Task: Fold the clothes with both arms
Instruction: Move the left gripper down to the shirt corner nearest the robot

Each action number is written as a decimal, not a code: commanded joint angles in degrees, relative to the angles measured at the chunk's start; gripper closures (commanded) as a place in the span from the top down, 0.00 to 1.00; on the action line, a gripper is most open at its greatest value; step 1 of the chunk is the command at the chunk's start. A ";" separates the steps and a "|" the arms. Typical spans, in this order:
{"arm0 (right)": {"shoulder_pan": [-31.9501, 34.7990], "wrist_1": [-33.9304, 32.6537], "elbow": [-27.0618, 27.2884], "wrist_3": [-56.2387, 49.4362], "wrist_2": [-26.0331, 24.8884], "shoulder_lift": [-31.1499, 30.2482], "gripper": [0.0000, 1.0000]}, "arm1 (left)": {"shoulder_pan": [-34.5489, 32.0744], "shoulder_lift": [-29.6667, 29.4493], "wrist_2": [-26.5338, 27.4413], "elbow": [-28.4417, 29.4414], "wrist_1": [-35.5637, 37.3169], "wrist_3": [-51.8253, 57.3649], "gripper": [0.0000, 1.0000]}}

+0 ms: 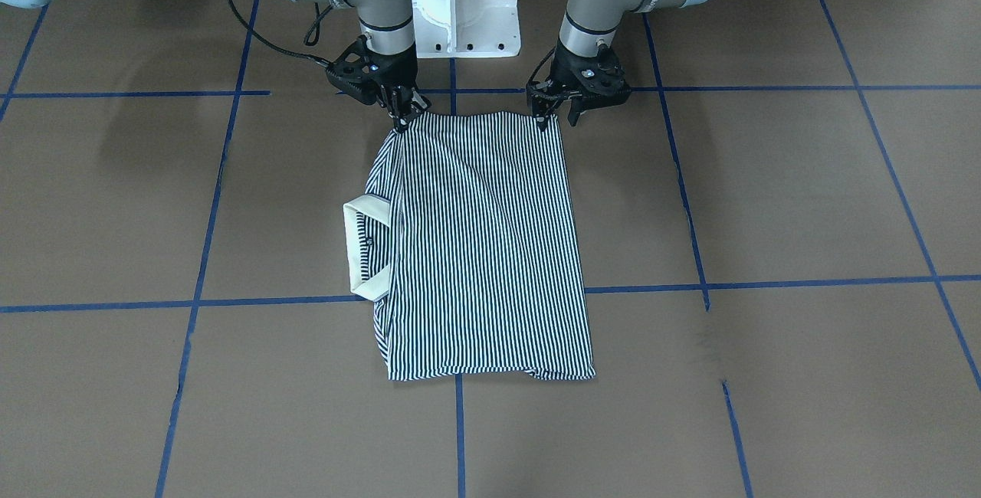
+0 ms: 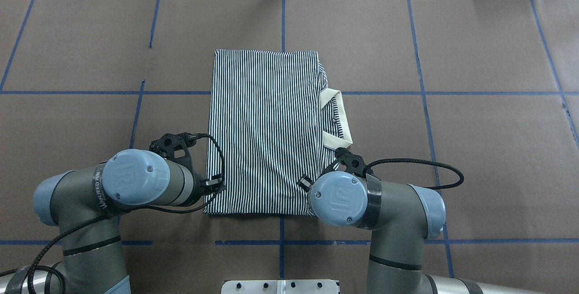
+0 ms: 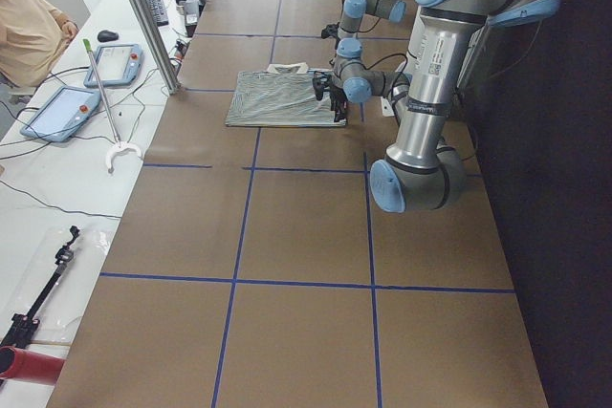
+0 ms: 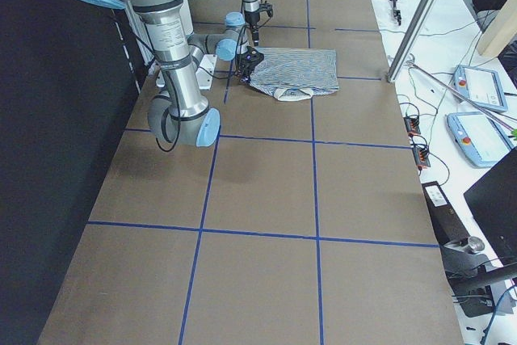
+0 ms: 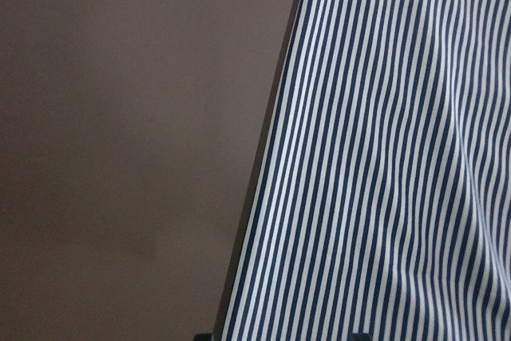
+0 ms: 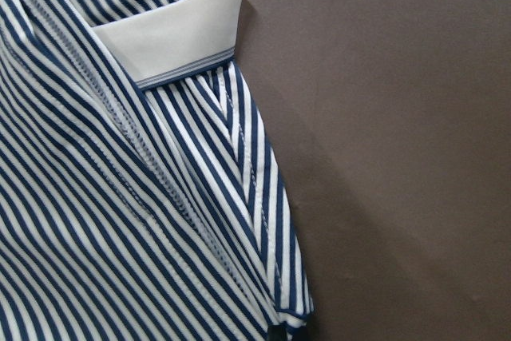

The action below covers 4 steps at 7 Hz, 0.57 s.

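The striped polo shirt (image 1: 483, 253) (image 2: 262, 126) lies flat on the brown table, folded into a tall rectangle. Its cream collar (image 1: 360, 245) (image 2: 337, 120) (image 6: 176, 29) sticks out on my right side. My right gripper (image 1: 400, 121) is pinched shut on the shirt's near corner beside the collar. At the other near corner my left gripper (image 1: 559, 116) stands open, one finger at the hem and one off the cloth. From overhead my left gripper shows beside its wrist. The left wrist view shows the shirt's straight side edge (image 5: 383, 157).
The white pedestal base (image 1: 464, 8) stands on the near side of the shirt between the arms. Blue tape lines (image 1: 460, 437) grid the brown table. Off the far table edge are a metal post (image 3: 143, 16), tablets (image 3: 57, 112) and a seated person (image 3: 29, 31).
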 commanded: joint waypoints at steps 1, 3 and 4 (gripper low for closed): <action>0.00 0.00 0.02 0.00 0.00 0.01 0.00 | 0.39 0.02 -0.25 0.10 0.11 0.05 0.55; 0.00 0.00 0.02 0.00 0.00 0.01 0.00 | 1.35 0.11 -1.04 0.62 0.11 0.05 0.53; 0.00 0.00 0.02 0.00 0.00 0.10 0.00 | 2.14 1.50 -0.95 0.62 0.03 0.14 0.53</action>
